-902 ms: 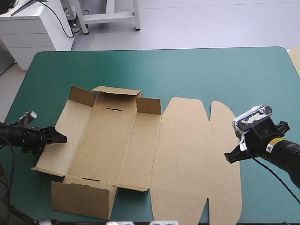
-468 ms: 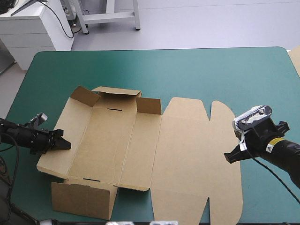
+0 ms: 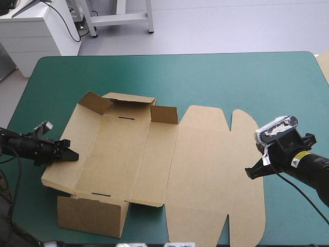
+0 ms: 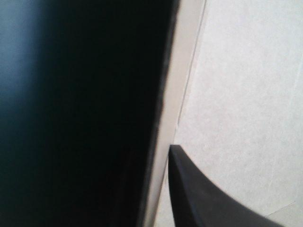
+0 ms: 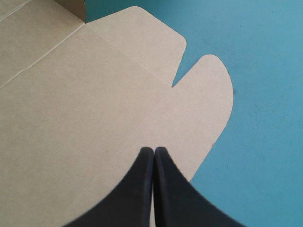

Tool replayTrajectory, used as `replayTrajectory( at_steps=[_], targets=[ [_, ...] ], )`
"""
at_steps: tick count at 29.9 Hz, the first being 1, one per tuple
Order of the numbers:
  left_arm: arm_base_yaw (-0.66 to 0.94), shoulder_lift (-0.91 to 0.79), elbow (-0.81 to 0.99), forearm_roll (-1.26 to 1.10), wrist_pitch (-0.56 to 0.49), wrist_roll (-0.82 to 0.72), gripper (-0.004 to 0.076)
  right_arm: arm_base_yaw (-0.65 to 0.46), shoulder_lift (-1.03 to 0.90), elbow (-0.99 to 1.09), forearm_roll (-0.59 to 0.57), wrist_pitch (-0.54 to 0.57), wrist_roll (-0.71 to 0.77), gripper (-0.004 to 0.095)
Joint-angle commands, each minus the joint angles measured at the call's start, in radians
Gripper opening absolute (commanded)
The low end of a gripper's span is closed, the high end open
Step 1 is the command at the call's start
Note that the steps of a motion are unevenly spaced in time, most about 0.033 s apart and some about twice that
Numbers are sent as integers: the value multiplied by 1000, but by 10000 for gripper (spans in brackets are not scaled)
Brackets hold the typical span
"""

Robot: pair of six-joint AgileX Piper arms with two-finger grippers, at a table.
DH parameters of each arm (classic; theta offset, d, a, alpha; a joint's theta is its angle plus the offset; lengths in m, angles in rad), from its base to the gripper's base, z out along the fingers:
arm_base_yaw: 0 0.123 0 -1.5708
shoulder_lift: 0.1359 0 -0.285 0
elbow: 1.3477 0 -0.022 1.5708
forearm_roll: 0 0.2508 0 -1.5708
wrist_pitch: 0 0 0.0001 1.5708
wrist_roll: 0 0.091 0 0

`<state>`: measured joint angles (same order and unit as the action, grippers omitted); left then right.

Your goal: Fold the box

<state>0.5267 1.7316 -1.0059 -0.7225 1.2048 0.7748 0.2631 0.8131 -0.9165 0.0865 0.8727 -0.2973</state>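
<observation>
kim: While the box (image 3: 154, 164) lies mostly flat, left of centre on the teal-green surface (image 3: 205, 77), its left panel (image 3: 61, 164) now sits higher than just before. See it?

ravi: Yes. Outer edge is off the surface. The far-left corner flap (image 3: 95, 102) also stands up more than it did. Near wall (image 3: 90, 216) has shifted a touch too.

kim: Left gripper (image 3: 72, 155)?

ravi: At that panel's outer edge, a little further inward than earlier. Reads as clamped on the board. Wrist view shows one black finger (image 4: 203, 198) on top of the sheet, the other lost in the dark under it.

kim: Right gripper (image 3: 250, 173)?

ravi: Unchanged. Fingers together in one point, over the lid (image 3: 216, 170) near its right edge. Hovering, not in contact.

kim: Meaning for the task?

ravi: My read is that the left wall is starting to go up. Near wall is already raised, far wall (image 3: 128, 105) partly up, lid flat. Early stage, nothing looks tucked yet.

kim: Risk?

ravi: Sheet slides instead of creasing if the lid isn't held down.
</observation>
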Motion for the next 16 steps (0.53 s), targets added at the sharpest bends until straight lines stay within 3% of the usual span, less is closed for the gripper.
replayTrajectory(
  at_steps=[1, 3, 9, 10, 16],
  targets=[
    [-1, -34, -70, 10, 92, -75, 25, -5, -4, -25, 4, -57, -5, -21],
    [-1, -34, -94, 33, 92, -117, 98, -5, -4, -25, 4, -55, -5, -21],
    [-1, -34, -103, 34, 94, -149, 534, -5, -4, -25, 4, -55, -5, -21],
    [-1, -34, -103, 40, 94, -150, 564, -5, -4, -25, 4, -55, -5, -21],
    [1, -34, -103, 187, 94, -183, 566, -5, -4, -25, 4, -55, -5, -21]
  ],
)
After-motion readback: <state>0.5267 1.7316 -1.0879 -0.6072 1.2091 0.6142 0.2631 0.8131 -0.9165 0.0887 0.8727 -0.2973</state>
